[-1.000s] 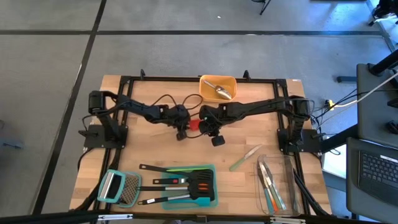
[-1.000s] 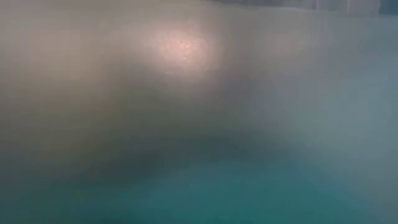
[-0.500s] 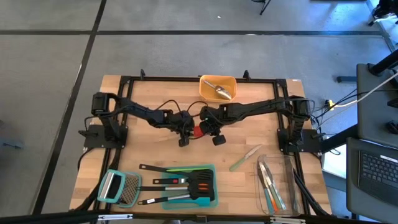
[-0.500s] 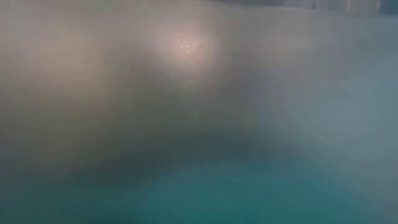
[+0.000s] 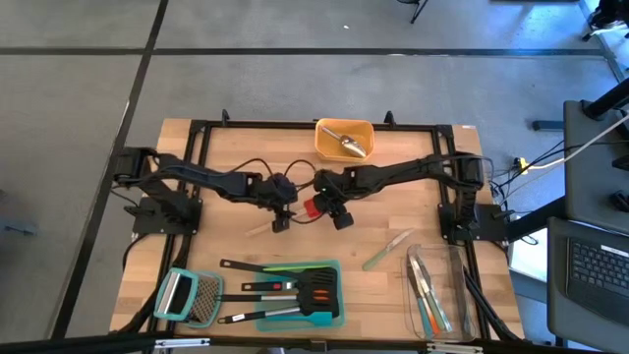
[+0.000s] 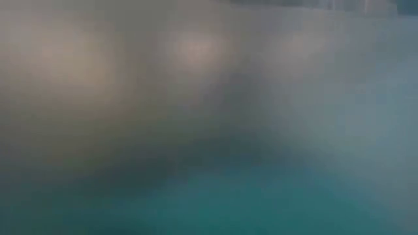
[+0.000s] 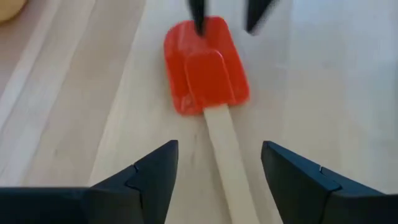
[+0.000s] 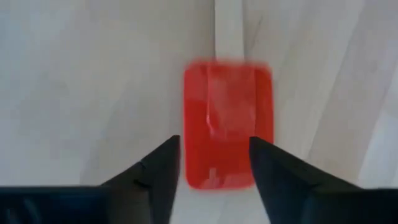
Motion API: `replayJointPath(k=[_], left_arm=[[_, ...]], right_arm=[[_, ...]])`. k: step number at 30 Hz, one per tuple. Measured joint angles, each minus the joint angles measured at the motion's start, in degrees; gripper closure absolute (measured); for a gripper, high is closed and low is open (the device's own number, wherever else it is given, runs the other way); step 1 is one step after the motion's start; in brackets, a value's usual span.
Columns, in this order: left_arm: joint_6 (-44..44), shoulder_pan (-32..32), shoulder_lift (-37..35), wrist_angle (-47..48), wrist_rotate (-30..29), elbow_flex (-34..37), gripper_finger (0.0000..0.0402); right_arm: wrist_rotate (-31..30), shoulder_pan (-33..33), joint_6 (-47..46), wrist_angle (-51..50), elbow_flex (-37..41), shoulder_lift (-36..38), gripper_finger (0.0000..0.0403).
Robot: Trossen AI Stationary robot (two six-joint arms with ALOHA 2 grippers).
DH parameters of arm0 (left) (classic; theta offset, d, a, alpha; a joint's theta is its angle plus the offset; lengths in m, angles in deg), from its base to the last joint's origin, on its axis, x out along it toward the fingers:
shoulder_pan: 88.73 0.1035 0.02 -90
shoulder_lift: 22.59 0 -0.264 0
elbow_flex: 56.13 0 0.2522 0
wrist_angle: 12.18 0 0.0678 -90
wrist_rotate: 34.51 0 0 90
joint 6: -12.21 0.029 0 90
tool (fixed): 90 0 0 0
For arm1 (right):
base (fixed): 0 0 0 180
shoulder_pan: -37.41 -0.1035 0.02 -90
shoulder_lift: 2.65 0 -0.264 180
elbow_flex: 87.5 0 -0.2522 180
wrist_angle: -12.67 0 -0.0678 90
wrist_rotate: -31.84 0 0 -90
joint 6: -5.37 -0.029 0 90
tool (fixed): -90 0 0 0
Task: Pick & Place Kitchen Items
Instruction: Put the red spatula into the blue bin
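Note:
A red spatula [image 5: 313, 208] with a pale wooden handle [image 5: 257, 230] lies flat on the table's middle. My left gripper [image 5: 278, 222] is open over the handle. In the left wrist view its fingertips [image 7: 217, 180] stand on either side of the handle [image 7: 224, 162], apart from it. My right gripper [image 5: 339, 218] is open at the red head's free end. In the right wrist view its fingers [image 8: 211, 174] stand on either side of the head [image 8: 227, 124]. I cannot tell whether they touch it. The low view is a blur.
An orange bin [image 5: 362, 128] with a silver scoop stands at the far edge. A teal tray [image 5: 336, 313] with black turners and a grater [image 5: 187, 295] lie near the front left. A clear container [image 5: 454, 258] holds cutlery at the front right. A green-handled knife [image 5: 386, 251] lies beside it.
My left gripper has risen, and the wooden handle's free end now shows. The red head has shifted slightly toward the near edge. My right gripper has stayed by the head.

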Motion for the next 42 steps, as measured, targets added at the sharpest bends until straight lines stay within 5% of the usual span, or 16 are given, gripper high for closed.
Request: replayJointPath(k=[7, 13, 42], left_arm=[[-2.69, -3.93, -2.36, 2.12, -0.73, -0.02, 0.0183], [-4.62, -5.87, -2.41, 2.7, -2.37, -0.02, 0.0194], [-2.21, -11.01, 1.4, 5.49, -17.0, 1.01, 0.0194]], right_arm=[[-5.11, 1.04, 0.24, 1.61, 0.03, -4.11, 0.0148], [-1.13, 1.43, 0.09, 2.58, -0.03, -4.65, 0.0122], [12.18, 1.92, -9.47, 5.05, -0.52, -8.74, 0.0168]])
